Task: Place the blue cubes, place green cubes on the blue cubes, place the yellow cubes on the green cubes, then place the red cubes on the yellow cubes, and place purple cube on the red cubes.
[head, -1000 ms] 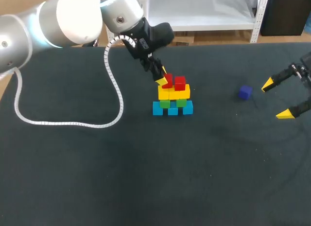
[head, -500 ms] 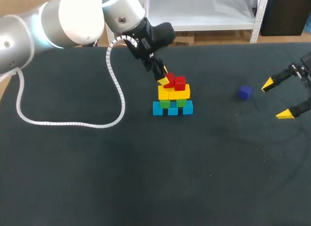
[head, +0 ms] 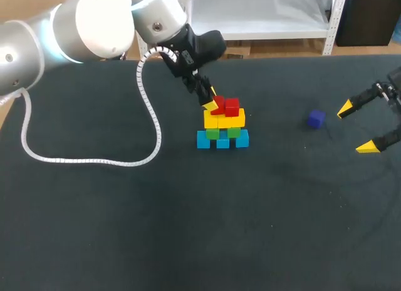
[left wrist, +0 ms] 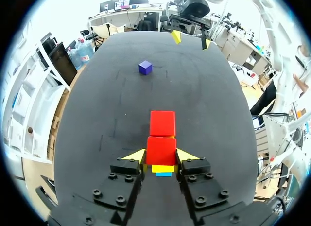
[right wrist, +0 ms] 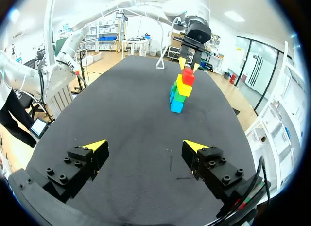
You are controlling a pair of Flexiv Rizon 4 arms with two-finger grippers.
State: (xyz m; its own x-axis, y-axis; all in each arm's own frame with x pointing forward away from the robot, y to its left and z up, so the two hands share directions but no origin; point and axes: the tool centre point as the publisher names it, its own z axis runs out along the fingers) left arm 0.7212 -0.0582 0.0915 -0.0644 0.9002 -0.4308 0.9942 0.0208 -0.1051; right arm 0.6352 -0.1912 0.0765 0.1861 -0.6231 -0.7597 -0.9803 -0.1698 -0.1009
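My left hand [left wrist: 161, 155] is closed on a red cube [left wrist: 161, 149], one yellow tip pressed to each side, and holds it on top of the stack near the desk's [head: 188, 209] middle. From the head camera the cube looks a little askew, and I cannot tell whether it sits flat on the yellow cubes [head: 224, 120]. If I let go while it is tilted or overhanging, I judge it could tip off at 9 o'clock. Touching it on the far side is the second red cube [left wrist: 162, 123]. A sideways nudge as the fingers part or lift could push that one off too, or shift the yellow layer. The green cubes [head: 233, 132] and blue cubes [head: 222, 141] below form a narrow base, so any shove at the top may topple the whole pile. A gap or step between the two reds would also leave a poor seat for the last piece. That purple cube [head: 316, 119] lies alone at 3 o'clock, well apart from the stack. Beyond it my right hand [head: 356, 127] hangs wide open and empty.
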